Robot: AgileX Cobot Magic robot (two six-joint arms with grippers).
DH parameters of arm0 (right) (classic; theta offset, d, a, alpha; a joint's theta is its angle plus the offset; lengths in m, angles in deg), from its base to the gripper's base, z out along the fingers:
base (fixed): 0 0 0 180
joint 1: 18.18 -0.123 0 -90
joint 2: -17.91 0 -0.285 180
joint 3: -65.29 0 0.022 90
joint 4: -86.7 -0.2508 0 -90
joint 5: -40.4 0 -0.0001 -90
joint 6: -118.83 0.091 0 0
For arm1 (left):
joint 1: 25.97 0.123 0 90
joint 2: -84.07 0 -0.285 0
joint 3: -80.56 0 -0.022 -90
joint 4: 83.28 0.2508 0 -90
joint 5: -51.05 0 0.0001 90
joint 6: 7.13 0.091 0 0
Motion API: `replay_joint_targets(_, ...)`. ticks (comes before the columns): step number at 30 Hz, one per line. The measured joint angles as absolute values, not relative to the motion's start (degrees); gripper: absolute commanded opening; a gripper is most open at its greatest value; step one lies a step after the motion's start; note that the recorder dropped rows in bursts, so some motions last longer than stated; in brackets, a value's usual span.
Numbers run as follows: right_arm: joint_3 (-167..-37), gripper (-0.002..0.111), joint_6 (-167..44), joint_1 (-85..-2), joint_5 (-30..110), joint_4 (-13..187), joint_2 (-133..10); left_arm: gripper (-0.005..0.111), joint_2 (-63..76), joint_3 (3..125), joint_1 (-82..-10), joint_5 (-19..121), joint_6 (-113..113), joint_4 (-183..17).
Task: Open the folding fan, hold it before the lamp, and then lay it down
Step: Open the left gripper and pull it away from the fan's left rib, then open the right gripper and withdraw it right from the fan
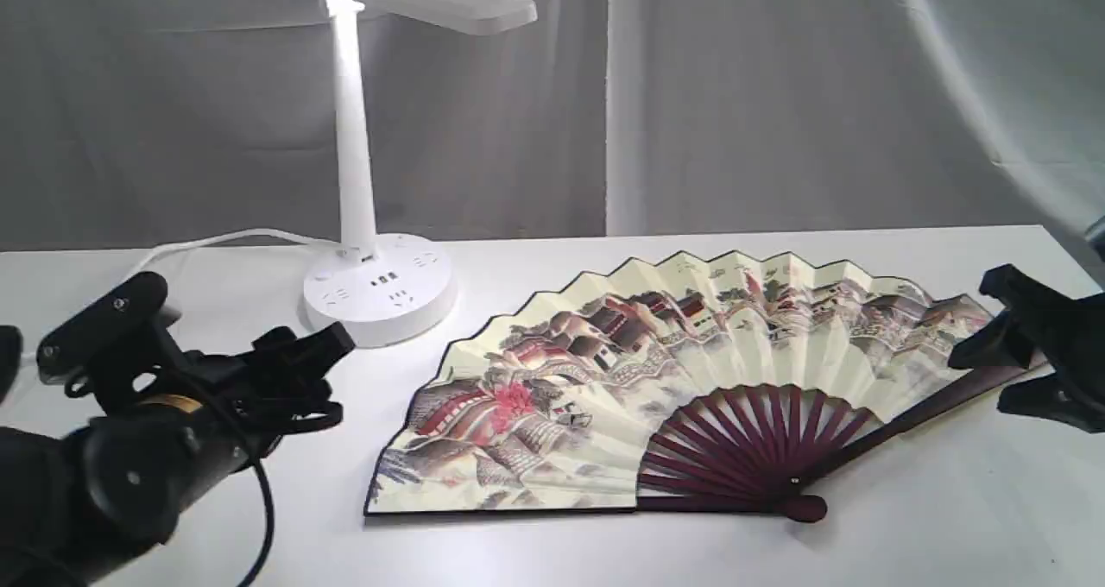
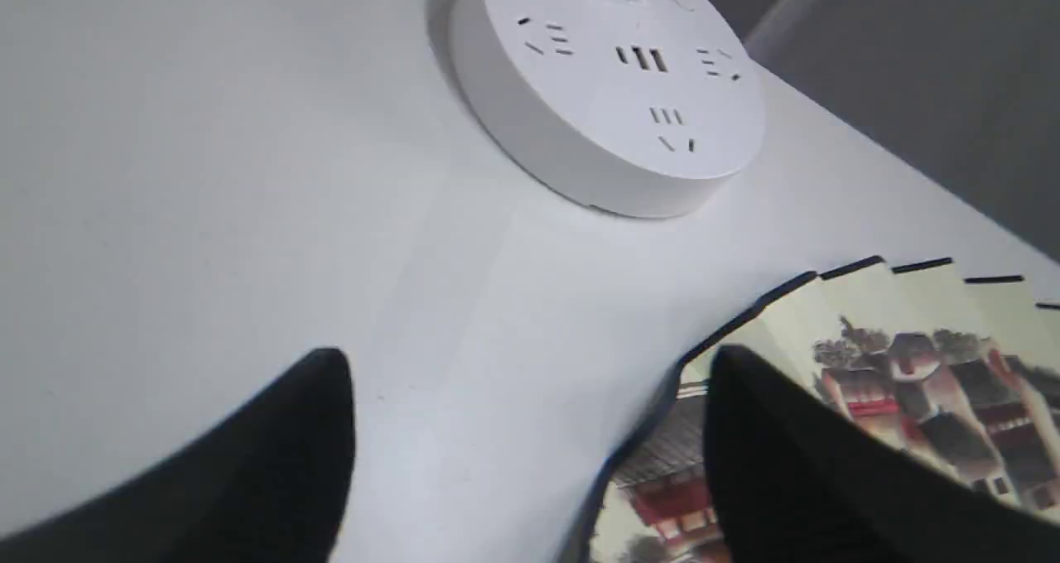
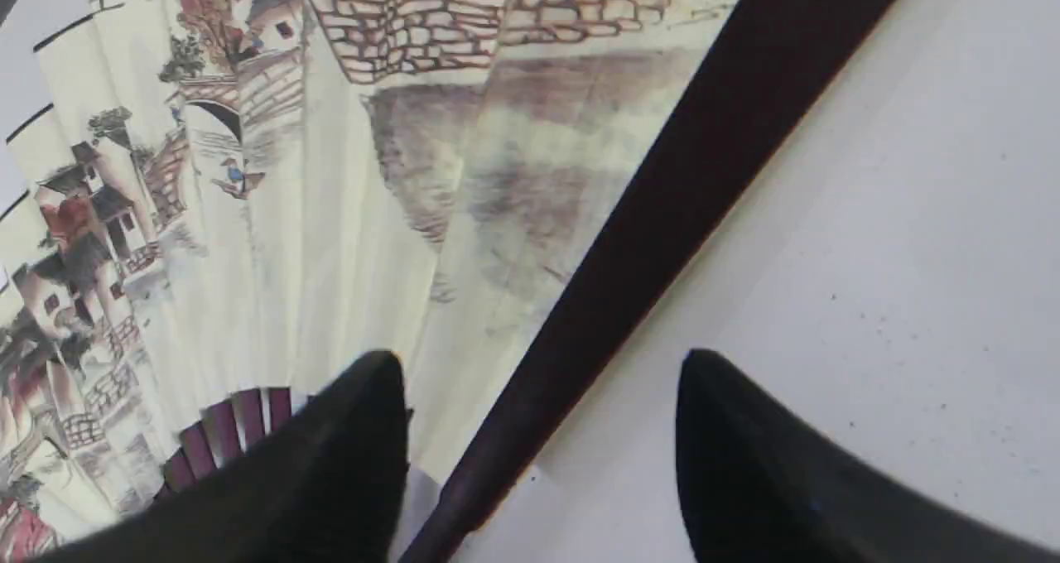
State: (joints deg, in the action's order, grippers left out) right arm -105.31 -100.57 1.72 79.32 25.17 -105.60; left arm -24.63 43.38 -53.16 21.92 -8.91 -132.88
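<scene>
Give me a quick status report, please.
Left gripper open, beside the folding fan. Right gripper open, above its guard. Fan spread flat on table; lamp apart behind.

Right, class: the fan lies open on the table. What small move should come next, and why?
Probably draw both grippers back from the folding fan: their open jaws are clear of it, and the fan lies flat, apart from the lamp.

fan [image 1: 656,371]: one
lamp [image 1: 354,138]: one
cord [image 1: 216,240]: one
table [image 1: 906,535]: one
grippers: two, left gripper [image 2: 530,364] and right gripper [image 3: 542,360]
</scene>
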Motion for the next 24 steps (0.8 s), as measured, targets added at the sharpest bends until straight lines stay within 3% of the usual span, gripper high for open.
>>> replay_joint_targets(3, -105.3, 0.042, -100.7, 1.7, 79.5, 27.8, -103.2, 0.030, -21.3, 43.4, -49.8, 27.3, -0.8, -132.7)
replay_joint_targets(7, -105.3, 0.026, -100.8, 1.7, 80.3, 31.9, -100.0, 0.001, -17.5, 43.4, -45.4, 34.3, 6.8, -132.5)
replay_joint_targets(17, -105.3, 0.000, -99.8, -0.7, 82.4, 45.0, -93.6, 0.000, -12.3, 44.9, -28.9, 59.6, 10.9, -123.0)
replay_joint_targets(24, -105.3, 0.000, -93.8, -8.6, 82.8, 54.0, -91.5, 0.000, -12.2, 50.4, -23.5, 78.6, 11.0, -110.1)
